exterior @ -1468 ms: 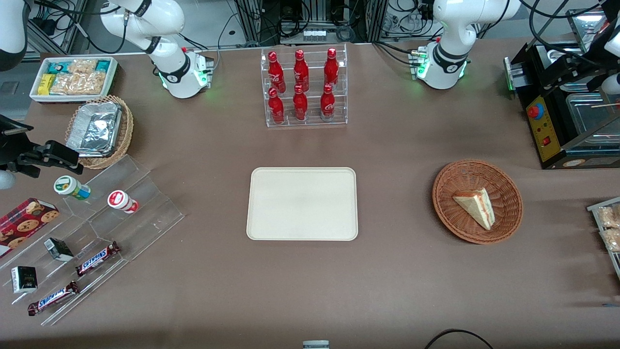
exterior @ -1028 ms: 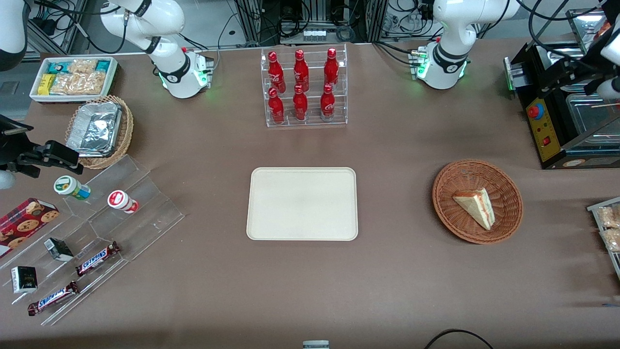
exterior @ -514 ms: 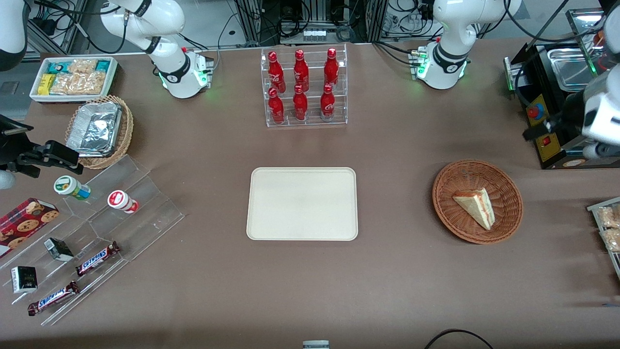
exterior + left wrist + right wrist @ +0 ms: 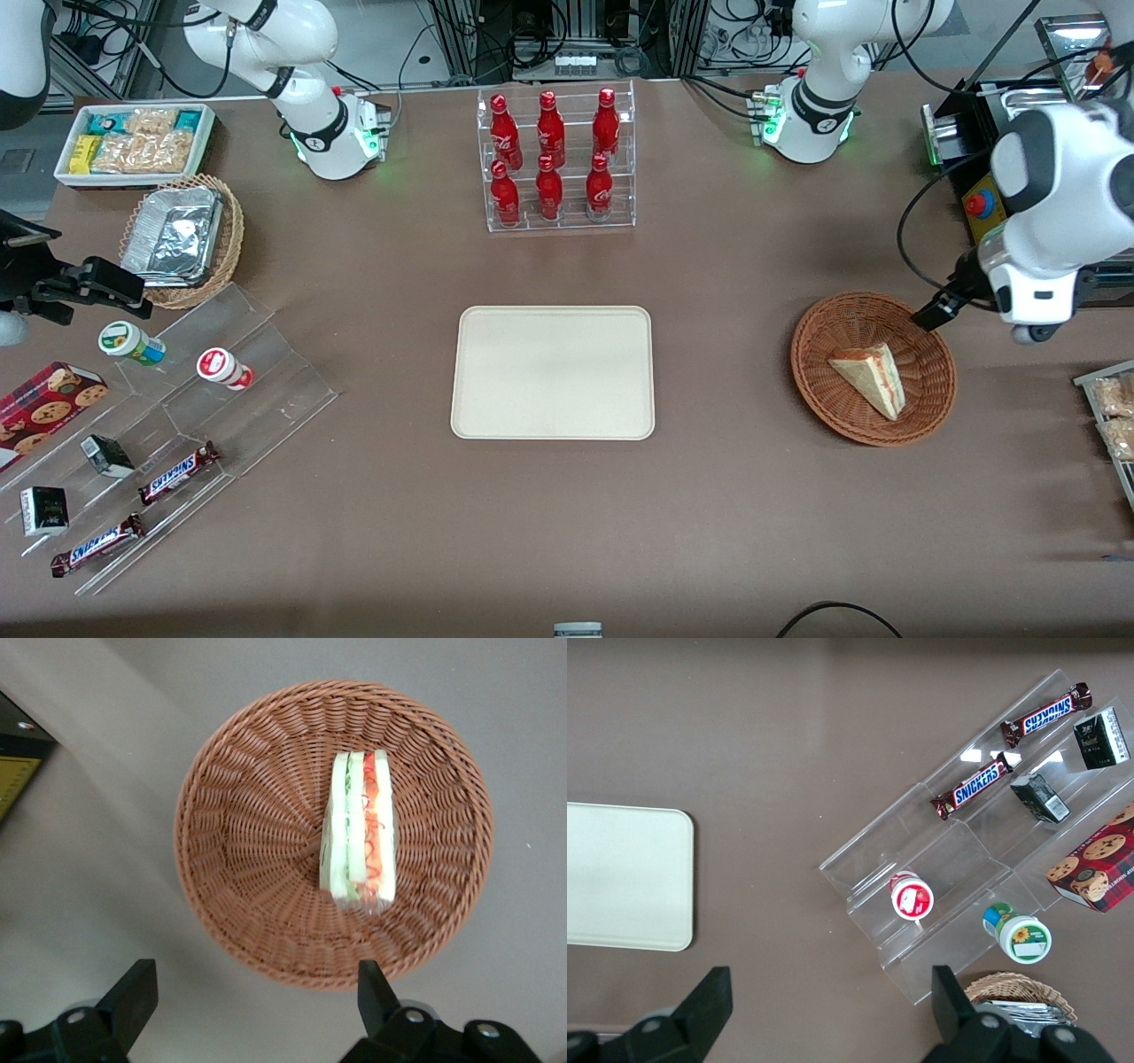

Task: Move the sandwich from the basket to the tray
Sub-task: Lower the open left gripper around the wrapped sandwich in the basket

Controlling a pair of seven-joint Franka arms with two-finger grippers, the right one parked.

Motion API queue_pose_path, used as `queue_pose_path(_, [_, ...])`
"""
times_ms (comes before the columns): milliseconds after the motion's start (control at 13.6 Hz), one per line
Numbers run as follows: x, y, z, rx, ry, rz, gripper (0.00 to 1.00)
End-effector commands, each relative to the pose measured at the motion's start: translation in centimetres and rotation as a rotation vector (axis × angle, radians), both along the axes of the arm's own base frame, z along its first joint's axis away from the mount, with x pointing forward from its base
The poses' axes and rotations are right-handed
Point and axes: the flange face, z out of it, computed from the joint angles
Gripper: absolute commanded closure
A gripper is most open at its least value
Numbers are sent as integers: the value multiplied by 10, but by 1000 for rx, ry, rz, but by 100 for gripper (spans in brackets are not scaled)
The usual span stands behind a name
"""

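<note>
The sandwich [image 4: 871, 379] is a pale triangular wedge lying in the reddish-brown wicker basket [image 4: 815, 341]. Its red and green filling shows along the cut edge [image 4: 361, 835]. The cream tray [image 4: 554, 372] lies bare at the table's middle, toward the parked arm from the basket, and its edge also shows in the right wrist view [image 4: 620, 877]. My left gripper [image 4: 937, 310] hangs above the basket's rim on the working arm's side, a little farther from the front camera than the sandwich. Its fingers [image 4: 133, 992] stand wide open with nothing between them. The basket [image 4: 239, 833] fills the left wrist view, which looks down on it.
A black machine [image 4: 1001, 230] stands close by the gripper at the working arm's end. A rack of red bottles [image 4: 554, 159] stands farther from the front camera than the tray. A snack tray [image 4: 1112, 416] sits at the table's edge near the basket. An acrylic stand [image 4: 177, 416] is at the parked arm's end.
The left arm has swung in from the working arm's end and come down toward the basket's rim. The sandwich, basket and tray have not moved.
</note>
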Motion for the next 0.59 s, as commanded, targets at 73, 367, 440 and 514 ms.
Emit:
queue_pose_path(73, [9, -1, -45, -2, -32, 57, 0])
queue_pose_path(367, [20, 2, -59, -31, -90, 129, 0])
queue_pose_path(440, [23, 2, -63, -45, -106, 144, 0])
queue_pose_path(514, [26, 1, -70, -47, -116, 147, 0])
